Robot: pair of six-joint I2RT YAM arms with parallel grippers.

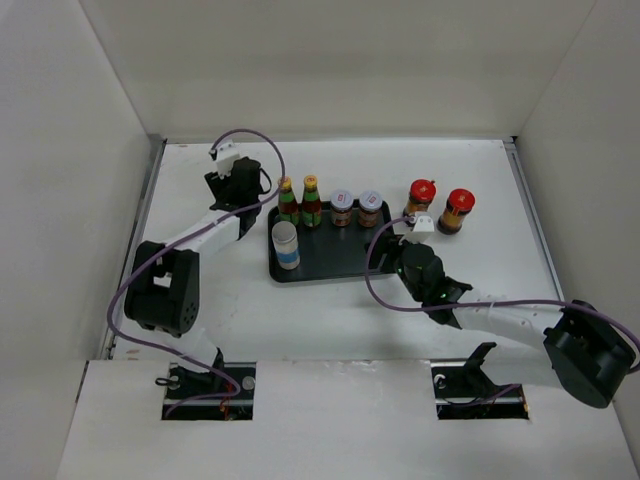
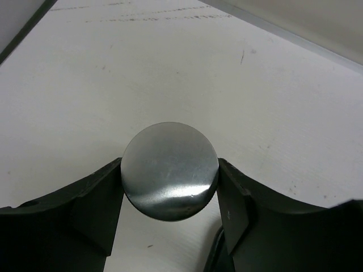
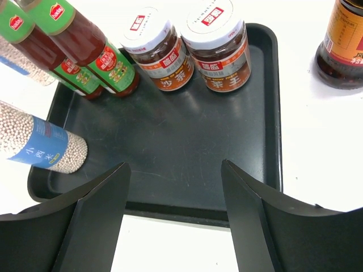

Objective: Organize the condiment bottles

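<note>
Left wrist view: the left gripper [image 2: 170, 173] points at a slant towards a grey-topped cylinder [image 2: 170, 161] standing on the white table [image 2: 113, 68]. Its dark fingers [image 2: 96, 204] sit against opposite sides of the round, shiny cap, so the gripper appears clamped on it. The cap looks smooth and hard, probably slippery. The container seems small, stiff and light, so a centred squeeze across its width, kept upright, should hold it.

Right wrist view: the right gripper [image 3: 174, 167] hangs spread and empty above the near rim of the black tray [image 3: 187, 136]. On the tray ahead of it stand two pale-lidded jars [image 3: 218, 42]. Left of those are two green-labelled bottles [image 3: 108, 62] and a matching cylinder [image 3: 42, 150]. Ahead to its right, off the tray, stand two red-lidded jars [image 1: 422, 197].
</note>
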